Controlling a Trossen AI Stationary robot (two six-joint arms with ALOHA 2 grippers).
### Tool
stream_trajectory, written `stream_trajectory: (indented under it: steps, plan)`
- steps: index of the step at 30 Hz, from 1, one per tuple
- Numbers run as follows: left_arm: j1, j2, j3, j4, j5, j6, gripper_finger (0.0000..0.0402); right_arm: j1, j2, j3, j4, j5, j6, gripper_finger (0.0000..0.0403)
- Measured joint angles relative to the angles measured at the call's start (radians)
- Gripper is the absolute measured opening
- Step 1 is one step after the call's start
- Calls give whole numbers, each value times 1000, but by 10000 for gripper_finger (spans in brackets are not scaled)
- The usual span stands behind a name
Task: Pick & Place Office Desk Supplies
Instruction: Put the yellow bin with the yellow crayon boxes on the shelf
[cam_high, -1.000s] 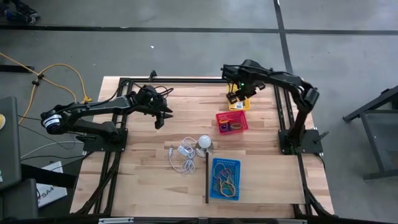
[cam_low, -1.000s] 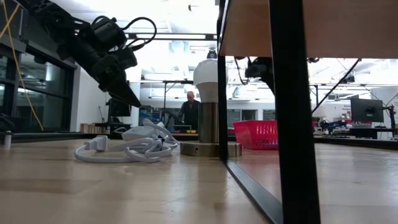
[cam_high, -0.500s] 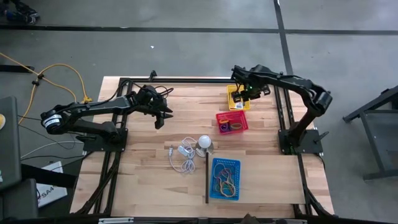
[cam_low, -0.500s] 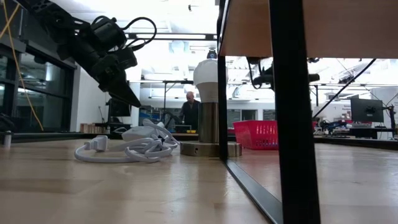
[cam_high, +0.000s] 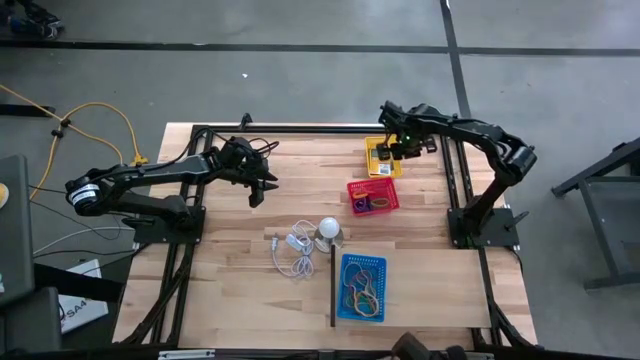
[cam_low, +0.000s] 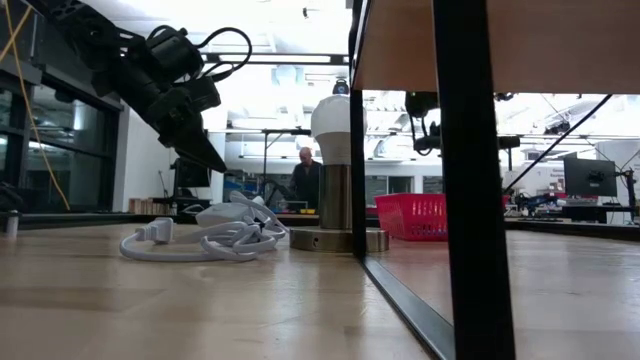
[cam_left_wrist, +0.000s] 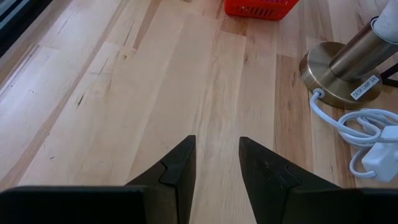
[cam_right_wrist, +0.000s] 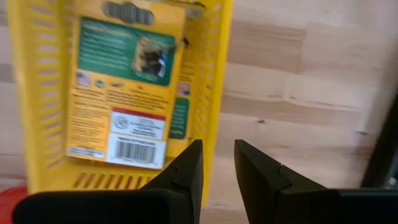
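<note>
Above the yellow basket (cam_right_wrist: 43, 93), right tool (cam_right_wrist: 217, 163) hangs slightly parted, gripping nothing.

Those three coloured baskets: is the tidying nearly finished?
Looks so. The packets lie in the yellow basket, rings in the red basket, rubber bands in the blue basket. Both the right hand and left hand are empty. No loose supplies show.

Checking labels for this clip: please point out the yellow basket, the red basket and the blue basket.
yellow basket (cam_right_wrist: 221, 74): right wrist view, on its slotted side wall.
red basket (cam_high: 354, 186): high view, on its left rim.
blue basket (cam_high: 361, 260): high view, on its top rim.
</note>
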Motion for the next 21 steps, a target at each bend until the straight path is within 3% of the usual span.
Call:
stream_trajectory:
  steps: [21]
  plan:
    - [0,0,0,0,0,0,118,-13,44,0,56,-9,-22,80]
